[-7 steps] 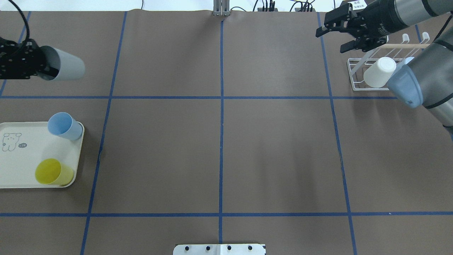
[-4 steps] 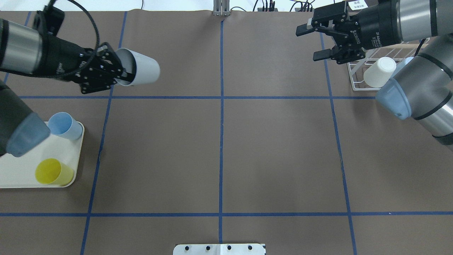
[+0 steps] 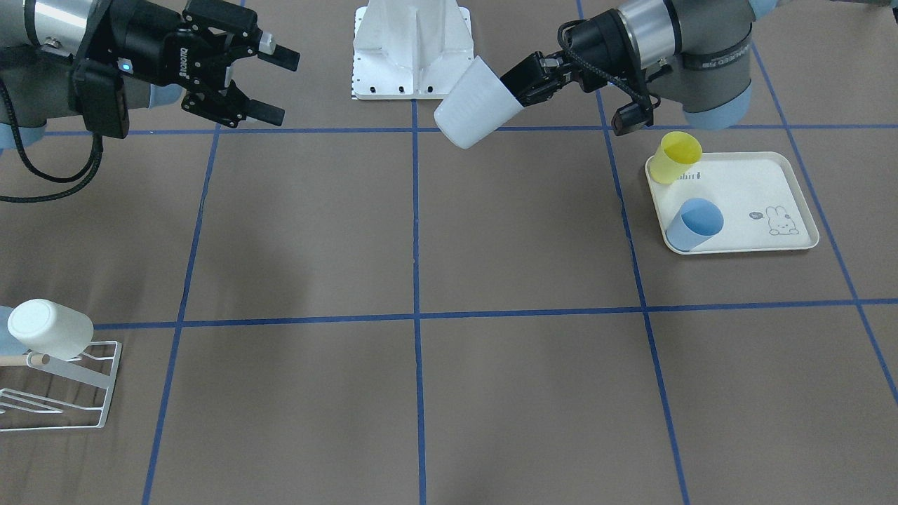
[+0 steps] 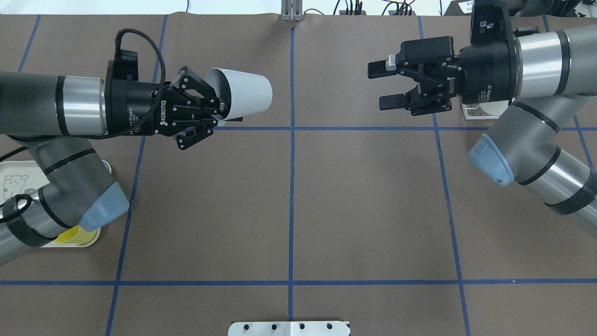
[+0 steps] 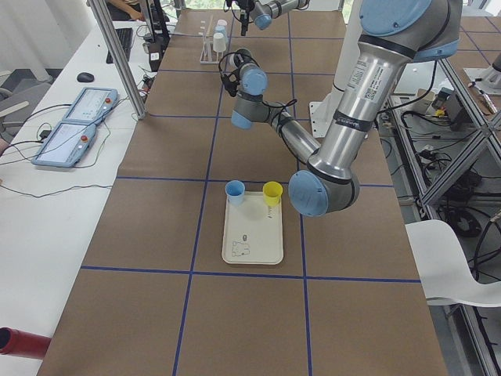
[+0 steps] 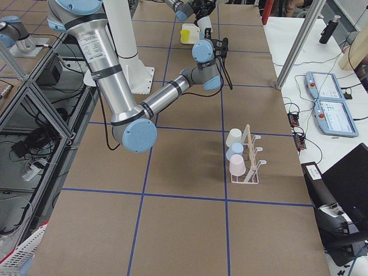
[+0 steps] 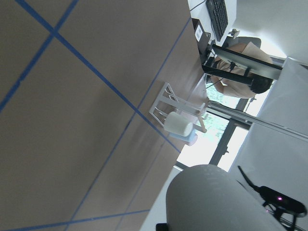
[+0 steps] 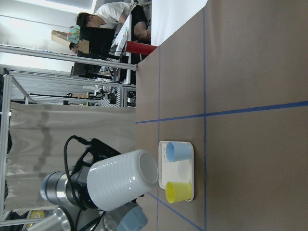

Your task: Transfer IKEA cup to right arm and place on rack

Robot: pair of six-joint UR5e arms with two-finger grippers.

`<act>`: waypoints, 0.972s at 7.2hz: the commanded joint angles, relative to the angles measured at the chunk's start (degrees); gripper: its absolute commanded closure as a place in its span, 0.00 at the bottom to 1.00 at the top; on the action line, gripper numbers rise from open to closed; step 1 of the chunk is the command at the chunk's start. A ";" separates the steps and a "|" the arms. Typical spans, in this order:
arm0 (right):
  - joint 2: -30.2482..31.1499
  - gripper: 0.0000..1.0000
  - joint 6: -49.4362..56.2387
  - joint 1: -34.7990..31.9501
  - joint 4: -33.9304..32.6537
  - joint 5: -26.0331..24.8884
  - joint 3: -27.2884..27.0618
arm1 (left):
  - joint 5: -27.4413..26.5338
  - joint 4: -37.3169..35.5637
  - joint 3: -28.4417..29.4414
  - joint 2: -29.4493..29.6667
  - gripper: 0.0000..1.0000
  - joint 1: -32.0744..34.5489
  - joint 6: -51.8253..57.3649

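Observation:
My left gripper (image 4: 224,112) is shut on the rim of a white ribbed cup (image 4: 245,95) and holds it on its side above the table, base pointing toward the centre line. The cup also shows in the front view (image 3: 473,105) and the right wrist view (image 8: 122,185). My right gripper (image 4: 380,86) is open and empty, facing the cup across the centre line with a wide gap between them. The white wire rack (image 3: 77,393) with a wooden dowel stands at the table's far right and holds a white cup (image 3: 49,328); my right arm hides most of it in the overhead view.
A cream rabbit-print tray (image 3: 765,182) on my left side holds a yellow cup (image 3: 675,158) and a blue cup (image 3: 694,223). The right side view shows the rack (image 6: 250,167) with several cups on it. Blue tape lines cross the brown table.
My left arm has carried the white cup to the right, toward the centre line. My right gripper has moved left, away from the rack, and stays open.

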State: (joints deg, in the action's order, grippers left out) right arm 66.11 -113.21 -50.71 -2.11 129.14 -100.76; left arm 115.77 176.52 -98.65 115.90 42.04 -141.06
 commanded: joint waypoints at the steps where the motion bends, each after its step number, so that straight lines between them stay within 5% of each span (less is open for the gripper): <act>1: -0.02 0.04 -5.69 4.64 10.33 -6.77 -0.05 | -9.03 16.95 5.38 2.04 1.00 -5.62 -10.00; 4: -4.14 0.02 -5.62 8.24 10.72 -9.95 0.03 | -17.65 24.44 5.49 5.39 1.00 -11.26 -18.27; 7: -5.64 0.02 -5.36 9.40 10.72 -11.01 0.30 | -18.48 26.50 4.61 5.74 1.00 -13.39 -19.16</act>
State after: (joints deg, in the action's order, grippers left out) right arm 61.20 -118.61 -41.53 8.61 118.40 -100.57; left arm 97.61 202.11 -93.85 121.53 29.34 -159.62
